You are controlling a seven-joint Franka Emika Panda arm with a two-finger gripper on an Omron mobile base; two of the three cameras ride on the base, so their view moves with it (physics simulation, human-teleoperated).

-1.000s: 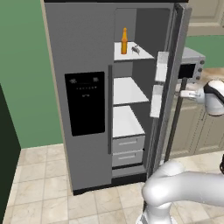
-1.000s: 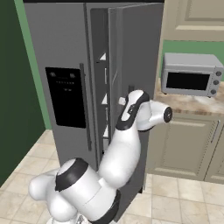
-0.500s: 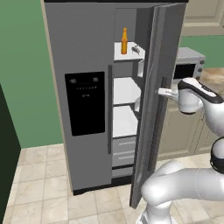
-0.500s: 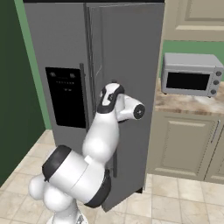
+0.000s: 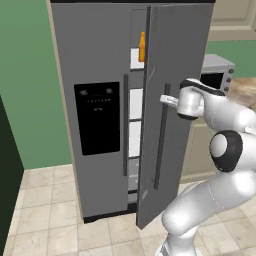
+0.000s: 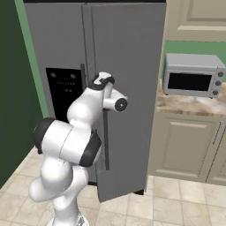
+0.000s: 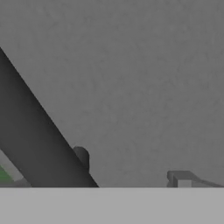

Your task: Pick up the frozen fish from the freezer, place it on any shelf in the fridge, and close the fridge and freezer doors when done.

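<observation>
Your gripper sits against the outer face of the fridge door, right at its dark bar handle; the jaws stand spread wide and hold nothing. In the hand view one grey fingertip shows at lower right, away from the handle, which runs as a thick dark diagonal across flat, faintly mottled grey metal. The door is nearly shut, leaving a narrow gap through which you see white shelves and most of an orange bottle high up. You cannot see the fish. The freezer door is closed, smooth grey with a glossy black dispenser panel and its own dark vertical handle. From the right base view the arm's white links bend up in front of the fridge, and the hand meets the door at mid height. Beyond stand a grey microwave on a speckled stone counter, beige panelled cabinets, green walls and a pale tiled floor.
</observation>
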